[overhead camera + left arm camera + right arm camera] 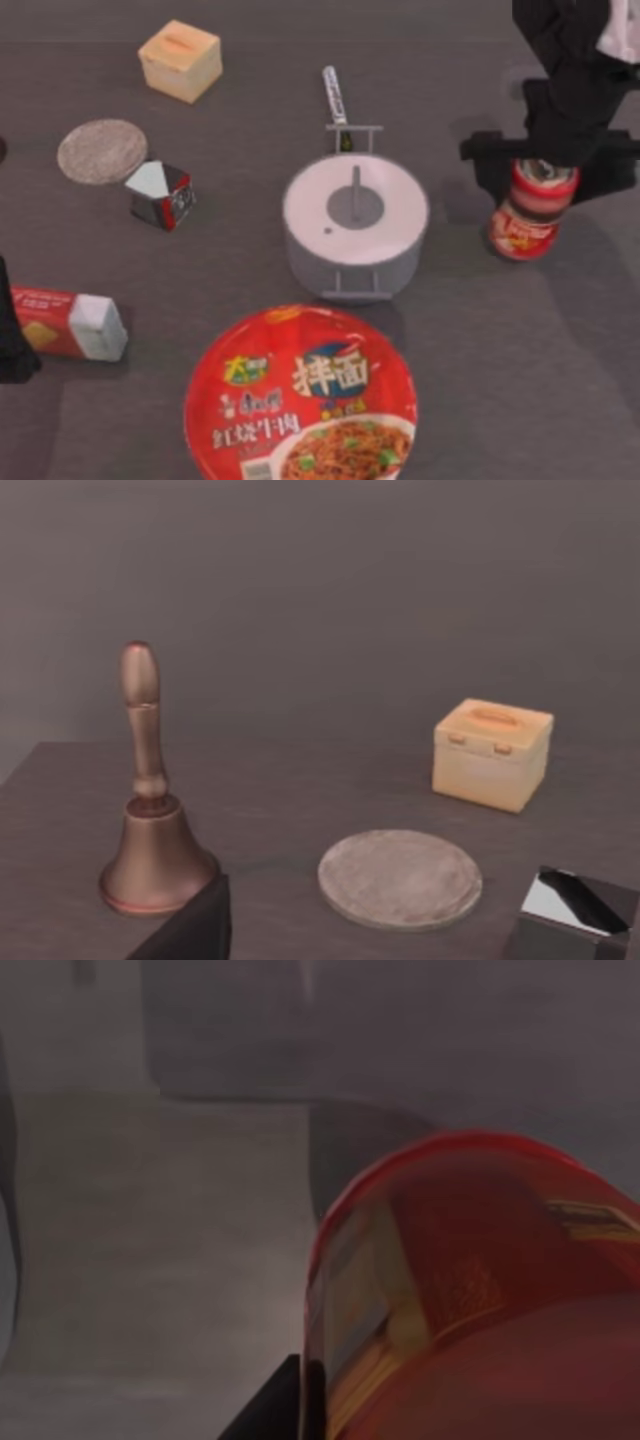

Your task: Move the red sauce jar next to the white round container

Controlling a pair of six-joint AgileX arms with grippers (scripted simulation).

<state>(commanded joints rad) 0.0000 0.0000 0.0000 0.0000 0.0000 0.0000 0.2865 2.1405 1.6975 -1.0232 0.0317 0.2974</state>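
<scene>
- The right gripper (547, 160) stands over the red sauce jar (530, 212) at the right of the table, its dark fingers set on either side of the jar's lid end and clamped on it
- The jar leans slightly, its base on the table and its top under the gripper; the lower right of the right wrist view is filled by the red jar (470, 1290) seen from very near
- The white round container (355, 228) sits near the middle of the table, to the left of the jar; the two are near each other but apart, with bare table (560, 350) between them
- The large red noodle bowl (300, 395) lies in front of the container, just beside it
- On the left side lie a flat grey disc (102, 151), a small grey-and-red carton (160, 194), a tan box (180, 60) and a red-and-white box (68, 323)
- The left arm (12, 340) is parked at the left edge of the table; its fingers cannot be told open or closed
- The left wrist view shows a bronze bell (150, 810), with the grey disc to its right and the tan box farther back on the right
</scene>
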